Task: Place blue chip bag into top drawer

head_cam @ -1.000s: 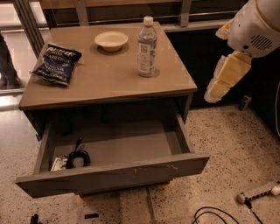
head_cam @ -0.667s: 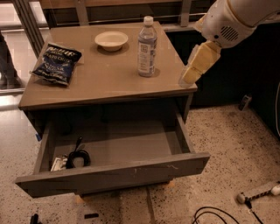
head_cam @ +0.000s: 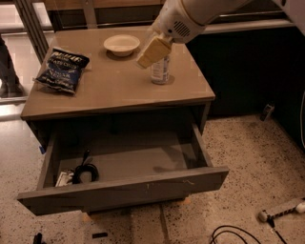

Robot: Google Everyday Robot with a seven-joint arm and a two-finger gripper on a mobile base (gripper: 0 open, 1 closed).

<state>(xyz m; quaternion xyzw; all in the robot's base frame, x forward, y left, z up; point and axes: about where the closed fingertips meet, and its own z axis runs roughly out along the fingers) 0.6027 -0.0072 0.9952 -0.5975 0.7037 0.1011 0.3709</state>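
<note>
Gripper hung upper centre, state unclear | blue chip bag lay upper left on worktop | top drawer stood open below

Blue chip bag on table, upper left; bowl right of it. My gripper upper centre, overlapping bottle. Top drawer below holds cable at left.

White arm from upper right, tool angled down-left

single view | high, front, angled down at table | gripper above it
</note>
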